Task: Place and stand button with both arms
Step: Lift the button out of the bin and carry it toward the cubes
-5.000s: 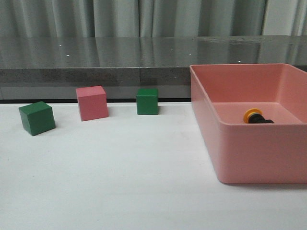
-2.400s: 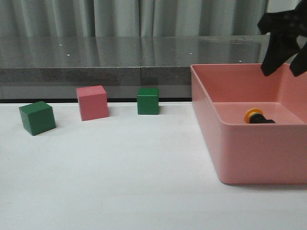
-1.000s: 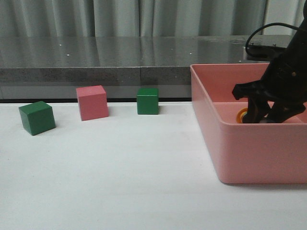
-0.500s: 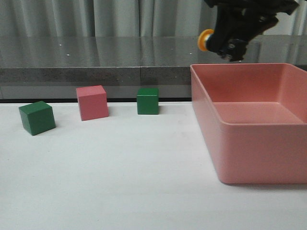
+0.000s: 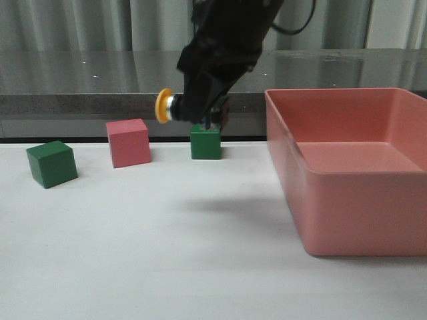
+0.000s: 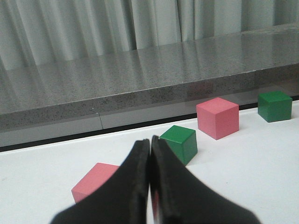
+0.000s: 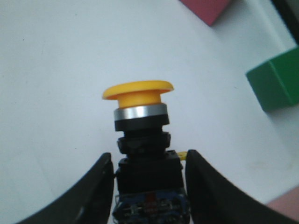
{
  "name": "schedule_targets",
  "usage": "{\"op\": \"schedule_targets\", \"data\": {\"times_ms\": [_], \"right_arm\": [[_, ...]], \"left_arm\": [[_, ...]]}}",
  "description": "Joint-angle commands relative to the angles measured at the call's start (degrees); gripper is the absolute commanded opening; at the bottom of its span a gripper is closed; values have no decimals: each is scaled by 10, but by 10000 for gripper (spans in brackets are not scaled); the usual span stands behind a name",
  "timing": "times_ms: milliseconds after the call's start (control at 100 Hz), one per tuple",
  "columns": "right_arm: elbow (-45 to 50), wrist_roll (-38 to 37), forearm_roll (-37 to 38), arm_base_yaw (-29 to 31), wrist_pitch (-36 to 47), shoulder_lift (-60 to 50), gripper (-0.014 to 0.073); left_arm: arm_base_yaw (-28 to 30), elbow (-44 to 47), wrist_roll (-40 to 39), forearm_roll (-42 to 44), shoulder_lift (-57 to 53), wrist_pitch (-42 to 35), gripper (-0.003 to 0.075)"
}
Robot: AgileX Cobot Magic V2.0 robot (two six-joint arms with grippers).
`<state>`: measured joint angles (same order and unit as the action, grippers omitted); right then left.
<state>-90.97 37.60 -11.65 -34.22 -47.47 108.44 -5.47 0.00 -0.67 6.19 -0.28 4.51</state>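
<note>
My right gripper (image 5: 200, 115) is shut on the button (image 5: 168, 107) and holds it in the air over the table, left of the pink bin, its yellow cap pointing left. In the right wrist view the button (image 7: 140, 116) shows its yellow cap, silver collar, black body and blue base between the two fingers (image 7: 100, 186), and the gripper (image 7: 148, 182) grips the black body. My left gripper (image 6: 150, 149) is shut and empty, over the table; it does not show in the front view.
A pink bin (image 5: 347, 200) stands on the right. A green cube (image 5: 51, 163), a pink cube (image 5: 128, 143) and a second green cube (image 5: 205, 141) sit along the back. The left wrist view shows a pink cube (image 6: 96, 179) and a green cube (image 6: 180, 142) near the fingers.
My right gripper took the button out of the pink bin, lifted it and carried it left and down, over the table in front of the middle green cube.
</note>
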Motion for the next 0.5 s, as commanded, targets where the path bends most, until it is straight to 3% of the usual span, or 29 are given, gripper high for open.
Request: {"op": "schedule_targets", "data": {"times_ms": [0,490], "right_arm": [[-34,50,-9,-12,24,1,99],[-110,110,-9,-28,53,134,99]], "left_arm": [[2,17,-6,-7,-19,-45,-19],[2,17,-6,-7,-19,-45,-19]]}}
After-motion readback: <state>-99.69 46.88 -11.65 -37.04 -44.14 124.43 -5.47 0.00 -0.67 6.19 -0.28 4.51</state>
